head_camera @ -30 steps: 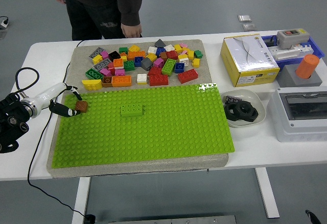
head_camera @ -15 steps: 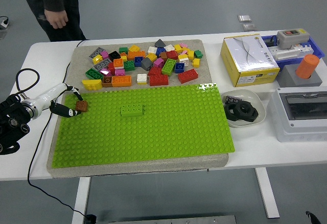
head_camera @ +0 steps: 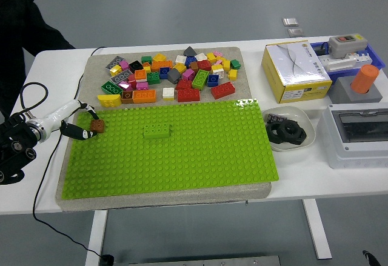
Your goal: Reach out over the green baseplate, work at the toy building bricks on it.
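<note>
One small brown toy brick point(head_camera: 97, 125) sits pinched at the tips of the robot's left hand point(head_camera: 77, 119), whose white-and-black fingers point(head_camera: 80, 133) are curled close around it from the left; the grip looks like a fingertip pinch, though the view is too small to say just which fingers touch. The brick hovers at, or rests on, the far left corner of the large bright green studded baseplate point(head_camera: 182, 157), a likely spot for pressing it down where the arm reaches least far. A single green rectangular brick point(head_camera: 157, 131) already stands on the baseplate, to the right of the brown one and well apart from it, leaving room between. The loose pile of mixed coloured bricks point(head_camera: 173, 75) lies on the grey mat point(head_camera: 94, 69) just beyond the baseplate's far edge, handy as a supply. To the right, clear of the work, are a yellow and white cardboard box point(head_camera: 296, 65) and a white dish of black parts point(head_camera: 288, 131). A person in dark clothing point(head_camera: 18, 29) is at the far left, hands not visible.
</note>
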`<state>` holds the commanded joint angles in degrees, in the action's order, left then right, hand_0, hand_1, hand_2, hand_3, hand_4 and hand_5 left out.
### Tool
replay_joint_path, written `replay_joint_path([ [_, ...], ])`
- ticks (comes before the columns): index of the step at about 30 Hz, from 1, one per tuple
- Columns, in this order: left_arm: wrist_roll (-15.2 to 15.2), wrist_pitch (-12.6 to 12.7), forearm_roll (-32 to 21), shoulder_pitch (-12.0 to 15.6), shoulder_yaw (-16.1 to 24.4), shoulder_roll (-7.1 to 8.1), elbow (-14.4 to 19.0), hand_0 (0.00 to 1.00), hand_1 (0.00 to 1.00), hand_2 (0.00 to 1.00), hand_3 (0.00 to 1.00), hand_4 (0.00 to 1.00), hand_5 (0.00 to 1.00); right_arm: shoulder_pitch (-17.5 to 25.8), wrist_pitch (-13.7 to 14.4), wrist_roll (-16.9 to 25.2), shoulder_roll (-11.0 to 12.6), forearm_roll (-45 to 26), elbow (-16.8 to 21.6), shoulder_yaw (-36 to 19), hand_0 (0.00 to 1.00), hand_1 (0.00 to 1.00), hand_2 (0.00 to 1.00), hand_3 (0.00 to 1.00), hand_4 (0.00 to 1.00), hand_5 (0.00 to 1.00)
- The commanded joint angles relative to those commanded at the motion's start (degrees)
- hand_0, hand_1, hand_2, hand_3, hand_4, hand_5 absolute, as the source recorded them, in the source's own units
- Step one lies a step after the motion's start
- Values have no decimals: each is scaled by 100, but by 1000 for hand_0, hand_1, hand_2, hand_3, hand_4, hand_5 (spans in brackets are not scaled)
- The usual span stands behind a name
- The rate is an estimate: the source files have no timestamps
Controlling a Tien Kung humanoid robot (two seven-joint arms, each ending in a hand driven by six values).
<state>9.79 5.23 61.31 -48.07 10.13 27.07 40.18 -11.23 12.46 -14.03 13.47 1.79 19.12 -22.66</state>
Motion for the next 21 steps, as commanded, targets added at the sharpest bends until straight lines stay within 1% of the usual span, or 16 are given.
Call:
replay_joint_path([
  [11, 2, 20, 24, -5, 32, 26, 24, 955, 961, 882, 538, 812, 33, 7, -2, 12, -1, -27, -3, 11, 679, 667, 711, 786, 900, 954],
  [21, -30, 16, 84, -52, 165, 204, 136, 957, 961, 880, 537, 811, 45, 15, 6, 27, 16, -68, -4, 24, 679, 667, 711, 786, 900, 955],
])
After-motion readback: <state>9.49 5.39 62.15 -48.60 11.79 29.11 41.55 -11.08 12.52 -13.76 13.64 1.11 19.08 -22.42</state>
